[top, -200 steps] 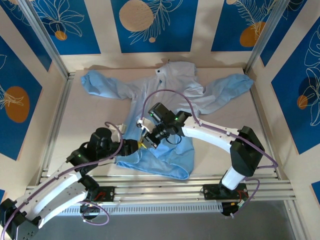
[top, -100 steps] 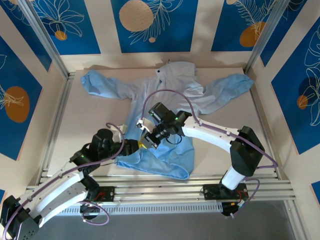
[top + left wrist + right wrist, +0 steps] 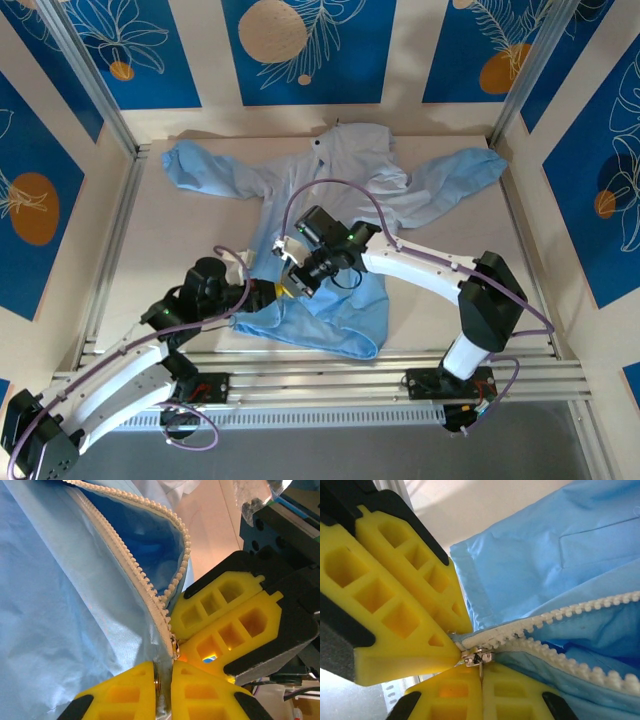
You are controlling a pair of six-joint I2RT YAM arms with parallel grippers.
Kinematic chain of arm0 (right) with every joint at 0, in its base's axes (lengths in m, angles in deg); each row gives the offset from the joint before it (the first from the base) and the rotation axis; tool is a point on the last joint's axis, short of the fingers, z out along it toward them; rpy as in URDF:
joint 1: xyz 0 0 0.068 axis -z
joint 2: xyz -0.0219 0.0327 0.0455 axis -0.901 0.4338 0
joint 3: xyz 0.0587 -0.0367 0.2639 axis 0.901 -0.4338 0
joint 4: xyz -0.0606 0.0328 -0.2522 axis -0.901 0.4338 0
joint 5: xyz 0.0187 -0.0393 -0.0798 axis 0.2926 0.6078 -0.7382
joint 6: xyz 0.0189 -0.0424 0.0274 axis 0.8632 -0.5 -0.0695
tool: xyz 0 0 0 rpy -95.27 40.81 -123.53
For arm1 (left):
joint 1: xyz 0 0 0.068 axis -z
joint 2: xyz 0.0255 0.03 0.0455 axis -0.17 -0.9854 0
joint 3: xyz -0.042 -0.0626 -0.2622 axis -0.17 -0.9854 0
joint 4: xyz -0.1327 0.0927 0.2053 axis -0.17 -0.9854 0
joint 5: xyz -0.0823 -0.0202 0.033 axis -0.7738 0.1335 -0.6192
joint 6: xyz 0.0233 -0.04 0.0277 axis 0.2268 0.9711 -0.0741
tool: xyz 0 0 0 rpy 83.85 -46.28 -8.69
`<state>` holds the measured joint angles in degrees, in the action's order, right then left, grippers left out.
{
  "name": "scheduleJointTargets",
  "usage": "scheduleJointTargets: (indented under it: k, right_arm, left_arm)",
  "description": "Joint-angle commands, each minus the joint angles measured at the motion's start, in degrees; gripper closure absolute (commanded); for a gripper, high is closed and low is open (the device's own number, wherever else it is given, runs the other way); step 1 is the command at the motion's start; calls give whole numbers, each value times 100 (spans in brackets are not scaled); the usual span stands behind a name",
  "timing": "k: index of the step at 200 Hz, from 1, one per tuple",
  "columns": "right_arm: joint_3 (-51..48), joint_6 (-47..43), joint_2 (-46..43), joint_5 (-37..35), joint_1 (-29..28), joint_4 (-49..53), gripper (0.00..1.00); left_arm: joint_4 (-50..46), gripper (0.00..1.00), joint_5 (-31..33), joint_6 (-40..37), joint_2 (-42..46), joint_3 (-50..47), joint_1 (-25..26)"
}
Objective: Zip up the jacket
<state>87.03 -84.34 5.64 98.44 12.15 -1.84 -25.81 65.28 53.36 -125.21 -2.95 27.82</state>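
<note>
Top external: jacket [image 3: 330, 165] lies lengthwise, hood [image 3: 345, 140] far, left fingers [image 3: 125, 690] and right fingers [image 3: 447, 697] clamped on zipper [image 3: 580, 605]

The jacket [image 3: 345, 165] was thin, smooth cloth, faintly glossy; zipper teeth [image 3: 580, 606] were matt white plastic, the slider [image 3: 477, 656] bright metal. The right end effector [image 3: 481, 677] had matt yellow plastic fingers [image 3: 445, 695].

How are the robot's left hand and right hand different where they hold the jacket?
The left hand pinches the jacket's bottom edge beside the zipper, while the right hand pinches the little metal slider. In the top view, the left hand reaches in from the near left and the right hand comes from the right, over the jacket. Both are yellow, both are shut, and they meet at the zipper's bottom end.
</note>
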Motion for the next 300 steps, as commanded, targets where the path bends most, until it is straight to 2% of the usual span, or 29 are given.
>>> scheduleJointTargets:
  k: [1,74,145,197,211,269,300]
  right_arm:
    - [310,280,34,-249,-14,138,100]
    - [557,566,73,-825,171,494,100]
    - [826,351,295,-556,283,811,100]
    - [1357,839,742,-1477,355,1465,100]
    - [1364,961,761,-1611,378,1457,100]
    - [1170,802,529,-1391,390,1015,100]
    - [1195,836,518,-1637,446,998,100]
  left_arm:
    - [-624,100,68,-350,95,138,-53]
    - [-1349,100,-133,-737,192,306,-43]
    - [-1955,100,-528,-1143,87,688,-34]
    - [-1856,100,-549,-1166,-19,622,70]
    - [-1850,100,-502,-1164,-2,614,80]
    - [-1829,100,-413,-1155,-5,642,85]
    - [-2102,100,-272,-1191,105,840,89]
